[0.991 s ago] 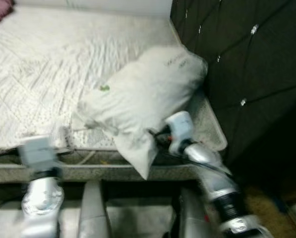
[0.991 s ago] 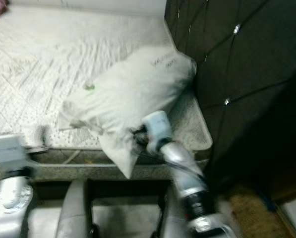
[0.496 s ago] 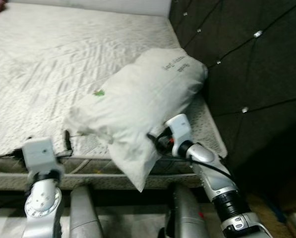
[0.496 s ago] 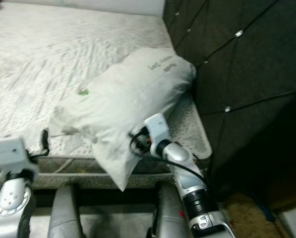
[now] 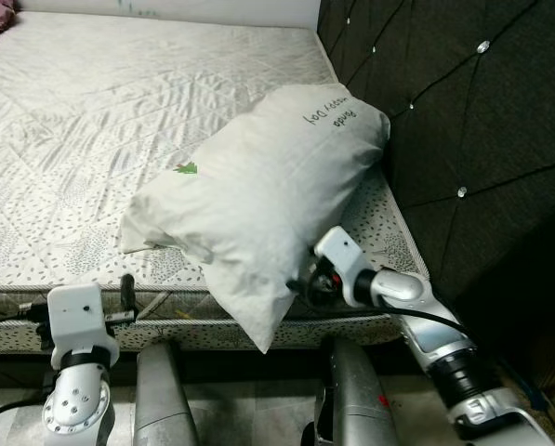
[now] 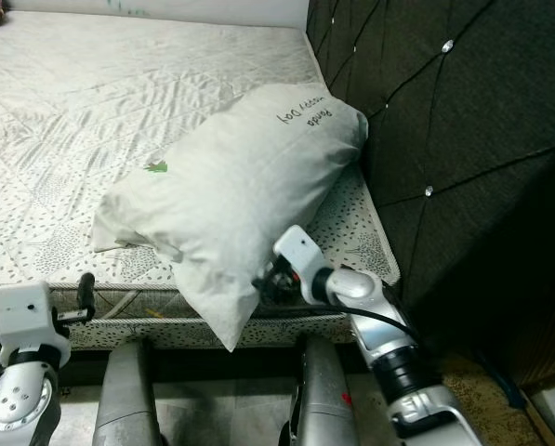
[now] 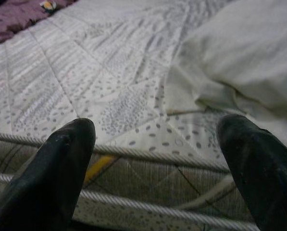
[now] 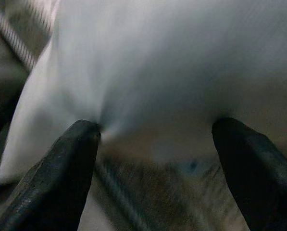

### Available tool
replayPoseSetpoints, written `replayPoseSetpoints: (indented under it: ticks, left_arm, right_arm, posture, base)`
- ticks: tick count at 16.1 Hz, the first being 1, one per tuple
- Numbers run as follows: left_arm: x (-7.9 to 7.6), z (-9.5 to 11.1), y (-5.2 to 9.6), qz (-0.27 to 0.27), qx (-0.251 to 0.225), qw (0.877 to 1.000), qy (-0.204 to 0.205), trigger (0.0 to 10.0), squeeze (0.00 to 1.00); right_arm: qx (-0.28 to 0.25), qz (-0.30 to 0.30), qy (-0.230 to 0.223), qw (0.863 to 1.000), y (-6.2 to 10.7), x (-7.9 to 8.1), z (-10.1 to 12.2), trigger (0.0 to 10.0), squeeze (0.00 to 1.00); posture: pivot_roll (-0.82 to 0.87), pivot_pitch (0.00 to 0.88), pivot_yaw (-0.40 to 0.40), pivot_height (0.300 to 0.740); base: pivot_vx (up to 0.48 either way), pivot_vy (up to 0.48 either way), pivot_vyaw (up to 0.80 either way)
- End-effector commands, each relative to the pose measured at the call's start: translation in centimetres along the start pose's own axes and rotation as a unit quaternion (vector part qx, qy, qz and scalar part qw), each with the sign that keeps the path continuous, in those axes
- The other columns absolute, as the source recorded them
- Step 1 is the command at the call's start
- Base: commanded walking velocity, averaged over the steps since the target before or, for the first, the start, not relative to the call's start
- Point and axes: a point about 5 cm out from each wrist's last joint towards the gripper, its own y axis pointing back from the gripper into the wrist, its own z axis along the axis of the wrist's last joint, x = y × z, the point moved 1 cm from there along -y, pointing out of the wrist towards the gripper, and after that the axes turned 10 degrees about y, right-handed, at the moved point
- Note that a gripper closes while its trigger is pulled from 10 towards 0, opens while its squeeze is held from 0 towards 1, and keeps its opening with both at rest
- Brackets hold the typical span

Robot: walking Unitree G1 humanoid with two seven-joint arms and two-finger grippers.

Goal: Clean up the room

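Right end effector (image 8: 155,144) spread, pillow (image 5: 258,195) lying diagonal

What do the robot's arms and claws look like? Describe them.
Both arms are silver metal tubes with black joint bands. Each wrist carries a white boxy camera housing fed by black cables. The left claw and right claw each have two long, matte black fingers with rounded tips.
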Motion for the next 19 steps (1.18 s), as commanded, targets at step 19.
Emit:
replayPoseSetpoints:
  ticks: [19]
  left_arm:
    - [2.0,-0.5,2.4,-0.015,0.046,0.999,-0.009,10.0,0.0]
  right_arm:
    - [-0.075,0.041,-0.226,0.97,-4.2,3.7,6.1,10.0,0.0]
  posture:
    - [0.16,0.0,-0.044,0.516]
  base:
    - [0.0,0.0,0.0]
